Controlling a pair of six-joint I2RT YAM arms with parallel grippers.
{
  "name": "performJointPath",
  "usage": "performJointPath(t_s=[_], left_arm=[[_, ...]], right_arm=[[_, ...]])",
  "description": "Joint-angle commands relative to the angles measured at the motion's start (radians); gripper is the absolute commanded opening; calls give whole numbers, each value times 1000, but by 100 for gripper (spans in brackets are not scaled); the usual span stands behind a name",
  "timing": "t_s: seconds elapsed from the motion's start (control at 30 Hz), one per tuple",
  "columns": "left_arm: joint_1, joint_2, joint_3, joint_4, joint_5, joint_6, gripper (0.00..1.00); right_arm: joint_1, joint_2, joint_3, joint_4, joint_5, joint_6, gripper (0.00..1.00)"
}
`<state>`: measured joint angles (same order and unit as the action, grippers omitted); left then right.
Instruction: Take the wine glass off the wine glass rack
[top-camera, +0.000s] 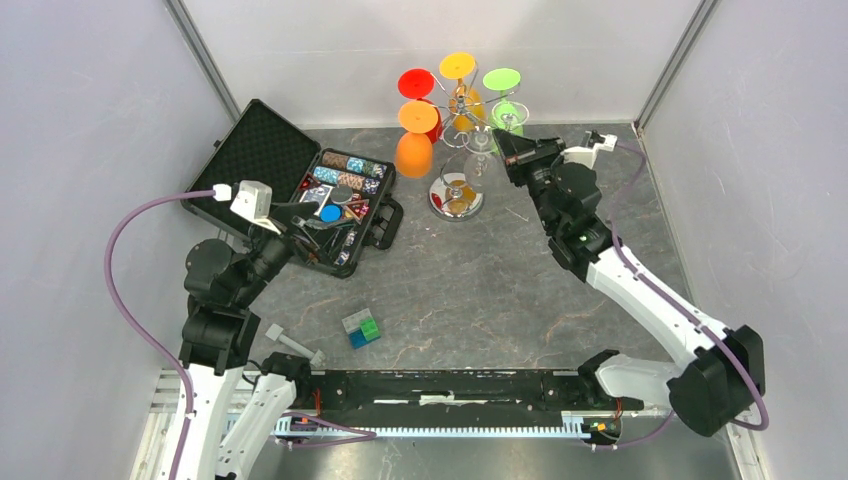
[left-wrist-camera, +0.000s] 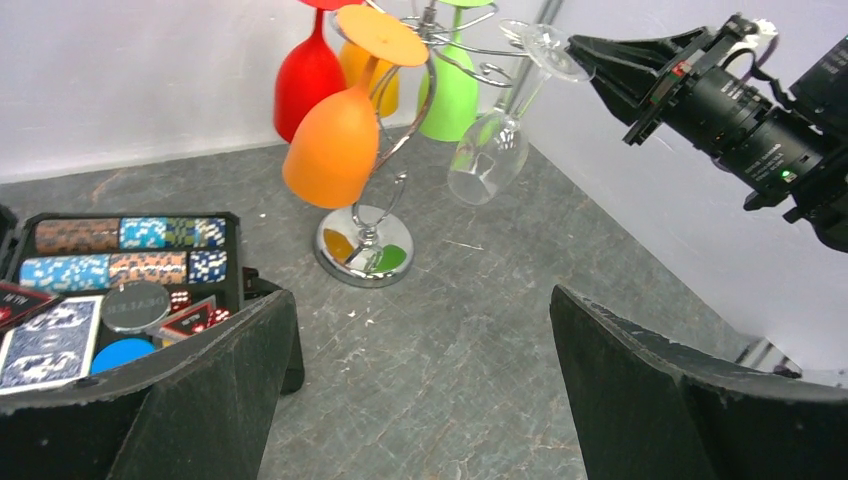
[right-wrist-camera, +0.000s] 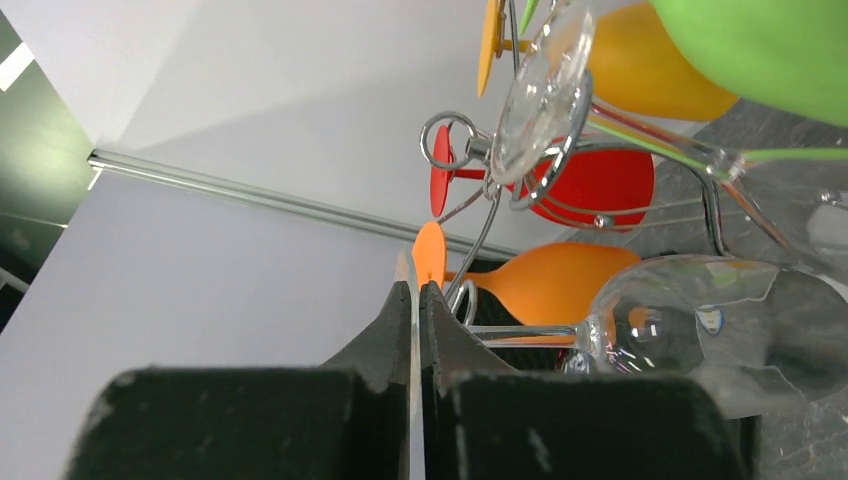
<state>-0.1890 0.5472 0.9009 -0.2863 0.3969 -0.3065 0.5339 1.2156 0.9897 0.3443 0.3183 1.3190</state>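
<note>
Right claw (right-wrist-camera: 416, 300), clenched apparently on the clear glass's (left-wrist-camera: 489, 152) foot, should slide it outward along the rack's (left-wrist-camera: 364, 262) arm, kept level, clear of the orange glass (left-wrist-camera: 332, 145).

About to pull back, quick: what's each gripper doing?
Left gripper: open, holding nothing.
Right gripper: shut, apparently pinching the clear wine glass by its foot.

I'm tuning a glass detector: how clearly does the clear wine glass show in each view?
Left wrist: the clear wine glass is sharp, with small highlights. Top view: small, faint against the grey table. Right wrist: large but see-through.
</note>
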Motion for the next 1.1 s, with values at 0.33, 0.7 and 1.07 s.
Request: performJointPath(t_s=[0.33, 0.7, 1.07], left_arm=[[-11, 95, -108, 408, 296, -220, 100], [-476, 457, -73, 547, 210, 166, 99], [-590, 651, -67, 852, 210, 325, 91]], right_arm=[[-8, -301, -236, 11, -348, 124, 0], [-8, -469, -380, -34, -440, 207, 0], [-8, -543, -387, -70, -465, 233, 0]])
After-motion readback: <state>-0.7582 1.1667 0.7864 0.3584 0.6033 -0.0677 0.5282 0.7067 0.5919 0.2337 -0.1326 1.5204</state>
